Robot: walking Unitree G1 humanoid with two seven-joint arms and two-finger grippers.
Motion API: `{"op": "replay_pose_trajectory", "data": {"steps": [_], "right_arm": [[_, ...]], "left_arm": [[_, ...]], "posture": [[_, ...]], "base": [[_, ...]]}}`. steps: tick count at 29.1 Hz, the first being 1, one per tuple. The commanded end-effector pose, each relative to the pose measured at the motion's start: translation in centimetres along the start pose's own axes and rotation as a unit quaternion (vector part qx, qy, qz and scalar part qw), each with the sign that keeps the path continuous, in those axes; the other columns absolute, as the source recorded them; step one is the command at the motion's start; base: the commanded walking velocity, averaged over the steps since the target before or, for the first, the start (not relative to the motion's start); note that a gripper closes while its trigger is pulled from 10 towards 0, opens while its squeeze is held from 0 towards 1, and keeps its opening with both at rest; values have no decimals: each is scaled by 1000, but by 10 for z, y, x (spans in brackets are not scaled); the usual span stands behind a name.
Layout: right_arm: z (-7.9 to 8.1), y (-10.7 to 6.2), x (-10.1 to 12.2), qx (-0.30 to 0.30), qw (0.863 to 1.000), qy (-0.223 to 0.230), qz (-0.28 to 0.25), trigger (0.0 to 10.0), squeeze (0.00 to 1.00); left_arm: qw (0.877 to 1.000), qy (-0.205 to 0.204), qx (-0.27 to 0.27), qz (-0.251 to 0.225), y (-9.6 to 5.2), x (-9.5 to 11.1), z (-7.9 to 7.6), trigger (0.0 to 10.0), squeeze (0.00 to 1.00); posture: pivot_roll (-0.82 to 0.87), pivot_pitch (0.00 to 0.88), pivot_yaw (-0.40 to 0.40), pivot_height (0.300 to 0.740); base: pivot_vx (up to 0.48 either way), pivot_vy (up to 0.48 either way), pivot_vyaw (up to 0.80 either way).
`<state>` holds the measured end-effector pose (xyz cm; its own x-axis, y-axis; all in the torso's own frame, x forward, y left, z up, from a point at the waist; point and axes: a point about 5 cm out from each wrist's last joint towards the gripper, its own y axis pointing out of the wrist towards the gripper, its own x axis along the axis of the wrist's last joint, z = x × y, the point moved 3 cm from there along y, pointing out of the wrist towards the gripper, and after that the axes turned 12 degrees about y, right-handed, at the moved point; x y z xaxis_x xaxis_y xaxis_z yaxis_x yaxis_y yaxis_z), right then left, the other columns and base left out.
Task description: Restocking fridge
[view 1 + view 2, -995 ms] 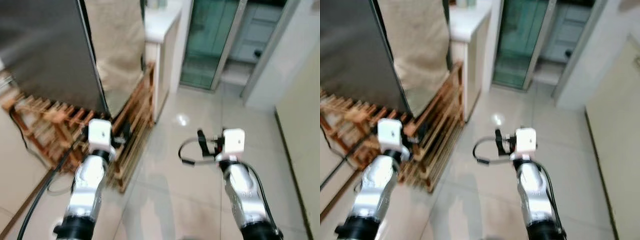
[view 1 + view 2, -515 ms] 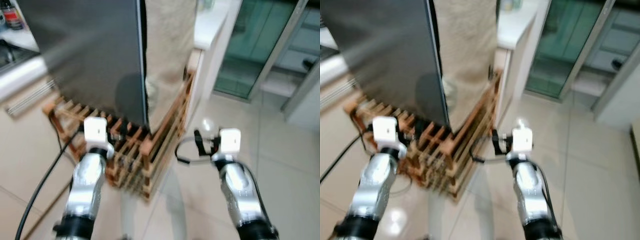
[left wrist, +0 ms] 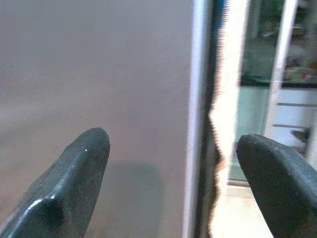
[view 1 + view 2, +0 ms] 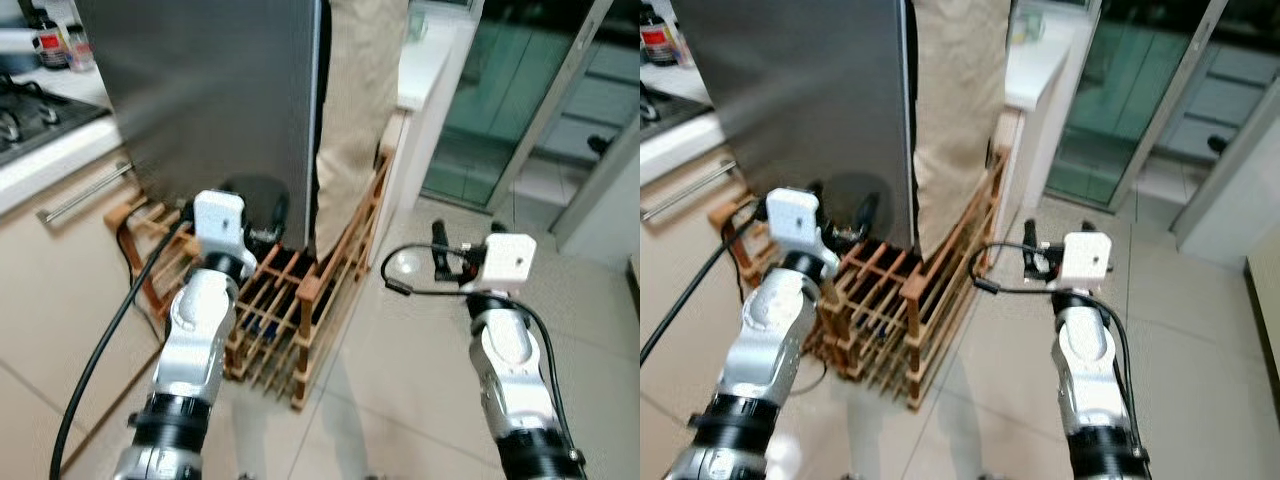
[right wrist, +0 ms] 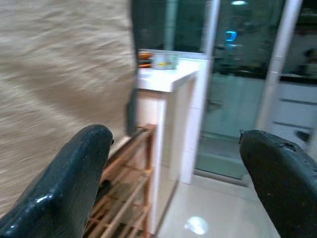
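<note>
Fridge (image 4: 215,90), grey-doored, stands straight ahead of the left gripper (image 3: 173,183), whose fingers are spread wide and empty near the door's edge. Right gripper (image 5: 183,183), equally spread, points past a beige cloth (image 5: 59,74) toward a glass door.

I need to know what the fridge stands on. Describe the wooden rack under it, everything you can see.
The wooden rack is a low frame of reddish-brown slats, like a pallet stand, resting on the pale tiled floor. It reaches out past the grey fridge, which stands on it, with a beige cloth hanging down to it. A black cable runs beside it. The left gripper hovers above it, fingers open.
</note>
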<state>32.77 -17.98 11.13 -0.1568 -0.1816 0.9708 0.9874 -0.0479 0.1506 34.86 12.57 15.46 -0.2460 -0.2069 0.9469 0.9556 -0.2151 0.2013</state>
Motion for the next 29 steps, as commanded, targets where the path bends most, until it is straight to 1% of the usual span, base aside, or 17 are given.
{"op": "replay_pose_trajectory", "data": {"steps": [1,4,9,10,12,15,17,18,19,20,22,23,25,26,27,28,29], "right_arm": [[-9,-3,-9,-21,1000,5,22,10000,0],[-5,-5,-11,-12,1000,1,28,10000,0],[2,-11,-16,4,999,-6,40,10000,0],[4,-11,-17,13,999,-7,43,10000,0],[7,-12,-17,20,999,-10,43,10000,0],[8,-12,-18,24,999,-12,43,10000,0],[9,-14,-17,25,999,-16,43,10000,0],[6,-17,-15,18,999,-15,38,10000,0],[1,-24,-13,3,999,-12,33,10000,0],[-3,-29,-11,-7,999,-11,29,10000,0],[-10,-54,-5,-8,999,-27,27,10000,0],[-10,-54,-5,-8,999,-27,27,10000,0],[-21,-80,-3,-8,998,-37,41,10000,0],[-21,-80,-3,-8,998,-37,41,10000,0],[-32,-92,0,-14,998,-43,47,10000,0],[-34,-93,2,-15,998,-44,45,10000,0],[-35,-92,3,-12,998,-47,42,10000,0]], "left_arm": [[1000,7,-1,28,2,-11,1,10000,0],[999,13,2,34,1,-13,3,10000,0],[998,19,18,52,-2,-20,6,10000,0],[998,19,32,58,0,-21,9,10000,0],[997,23,40,59,6,-20,10,10000,0],[997,23,40,58,8,-19,10,10000,0],[998,25,34,55,4,-19,13,10000,0],[998,28,26,54,-1,-21,13,10000,0],[998,35,12,47,-12,-22,14,10000,0],[998,40,2,42,-19,-22,14,10000,0],[998,33,-13,47,-54,-28,19,10000,0],[998,33,-13,47,-54,-28,19,10000,0],[998,0,-2,64,-95,-34,27,10000,0],[998,0,-2,64,-95,-34,27,10000,0],[996,-22,9,85,-122,-32,23,10000,0],[996,-27,11,89,-126,-30,20,10000,0],[995,-22,17,93,-127,-29,18,10000,0]], "posture": [[-85,0,-2,740],[-89,0,0,740],[-89,0,-7,740],[-88,0,-10,740],[-87,0,-12,740],[-90,0,-9,740],[-94,0,-5,740],[-94,0,-5,740],[-98,0,-6,740],[-98,0,-6,740],[-100,0,0,740],[-100,0,0,740],[-111,0,0,740],[-111,0,0,740],[-102,0,-6,740],[-99,0,-8,740],[-94,0,-12,740]], "base": [[0,0,-781],[0,0,-781],[0,0,0],[0,0,0],[0,0,0],[0,0,0],[0,0,0],[0,0,0],[0,0,0],[0,0,0],[0,0,0],[0,0,0],[0,0,0],[0,0,0],[0,0,0],[0,0,0],[0,0,0]]}}
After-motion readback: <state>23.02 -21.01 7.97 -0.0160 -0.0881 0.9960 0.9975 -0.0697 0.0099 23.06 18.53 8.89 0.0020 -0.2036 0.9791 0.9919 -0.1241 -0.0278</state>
